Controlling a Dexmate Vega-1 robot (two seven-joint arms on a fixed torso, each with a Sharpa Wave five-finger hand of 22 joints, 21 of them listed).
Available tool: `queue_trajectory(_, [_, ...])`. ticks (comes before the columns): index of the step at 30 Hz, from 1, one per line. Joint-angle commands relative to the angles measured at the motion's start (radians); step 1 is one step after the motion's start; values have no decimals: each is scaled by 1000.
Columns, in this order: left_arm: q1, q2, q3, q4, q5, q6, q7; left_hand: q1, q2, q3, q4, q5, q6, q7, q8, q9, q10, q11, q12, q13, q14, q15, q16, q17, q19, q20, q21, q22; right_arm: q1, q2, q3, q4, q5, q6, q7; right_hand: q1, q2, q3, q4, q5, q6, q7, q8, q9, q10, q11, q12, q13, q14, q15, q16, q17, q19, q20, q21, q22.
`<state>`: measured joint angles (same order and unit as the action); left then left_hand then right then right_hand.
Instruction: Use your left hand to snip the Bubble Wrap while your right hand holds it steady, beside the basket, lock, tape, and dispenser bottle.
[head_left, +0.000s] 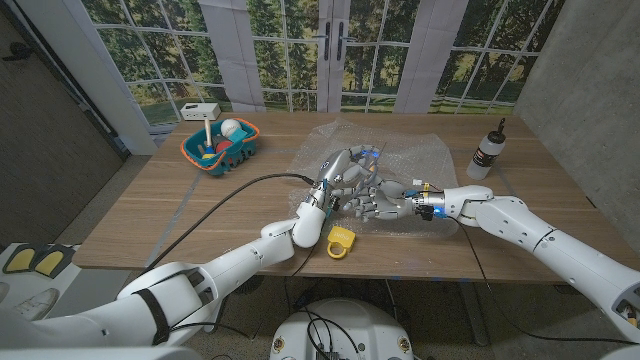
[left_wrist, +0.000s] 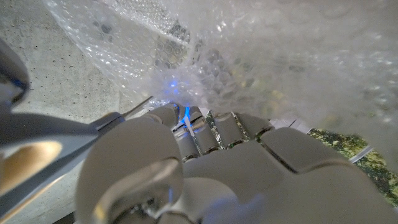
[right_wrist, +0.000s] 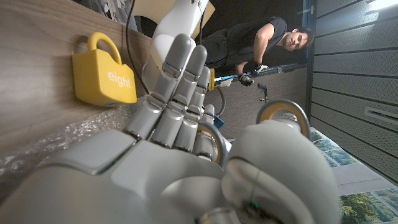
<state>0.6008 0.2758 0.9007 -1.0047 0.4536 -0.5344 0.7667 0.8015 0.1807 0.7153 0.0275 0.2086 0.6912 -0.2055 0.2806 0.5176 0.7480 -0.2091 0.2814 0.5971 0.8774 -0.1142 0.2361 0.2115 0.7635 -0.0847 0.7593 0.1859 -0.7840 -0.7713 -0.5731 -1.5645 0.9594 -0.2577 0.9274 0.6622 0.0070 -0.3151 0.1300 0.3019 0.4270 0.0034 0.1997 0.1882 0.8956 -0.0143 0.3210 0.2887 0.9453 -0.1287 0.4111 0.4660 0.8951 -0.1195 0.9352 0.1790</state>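
I'm mid-cut: my left hand (head_left: 338, 178) grips the scissors (left_wrist: 56, 146) at the Bubble Wrap (head_left: 400, 160) spread mid-table near the lock (head_left: 341, 241), my right hand (head_left: 372, 205) hovers over it, fingers extended, so next I should probably close the blades

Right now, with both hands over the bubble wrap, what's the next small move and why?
Probably close the scissors for one short snip. The left hand holds them at the bubble wrap, with the blade tip at the sheet's edge in the left wrist view, and the right hand hovers over the wrap beside it, near the yellow lock.
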Motion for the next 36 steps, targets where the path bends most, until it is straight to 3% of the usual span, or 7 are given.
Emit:
queue_trajectory(1, [3, 2, -9, -4, 2, 0, 5, -6, 0, 5, -7, 7, 5, -2, -7, 6, 9, -2, -3, 4, 3, -120, -4, 4, -7, -107, 9, 2, 2, -5, -7, -3, -5, -19, -4, 4, 11, 1, -5, -1, 69, 62, 4, 3, 69, -7, -5, 3, -8, -48, 4, 2, 10, -8, -4, 4])
queue_trajectory(8, [9, 3, -9, -7, 2, -1, 5, -10, 0, 7, -7, 7, 10, -3, -11, 10, 11, -1, -9, 9, 3, -120, -4, 4, -14, -106, 15, 2, -5, -6, -1, -7, -2, -12, -9, 35, 29, 17, -17, 1, 88, 66, 12, 4, 76, -12, -6, 4, -7, -55, 5, 2, 9, -9, -6, 5])
queue_trajectory(14, [19, 9, -11, -20, 3, 2, 4, -12, 0, 8, -8, 8, 10, -3, -14, 13, 12, -1, -12, 11, 2, -120, -4, 4, -16, -105, 19, 1, -8, -7, 10, -13, 1, -5, -26, 50, 39, 23, -23, -2, 116, 64, 20, 4, 115, -23, 6, 9, 33, -75, 23, 7, 26, -19, -2, 6])
queue_trajectory(36, [81, 54, -42, -117, 10, 42, 0, -23, -2, 12, -10, 12, 16, -4, -17, 36, 17, -1, -29, 19, 2, -120, -5, 4, -27, -102, 32, -1, 34, 26, -27, 33, -13, -44, -7, 69, 43, 26, -31, -8, 137, 65, 23, 4, 122, -32, 6, 21, 39, -85, 25, 14, 29, -25, -3, 6])
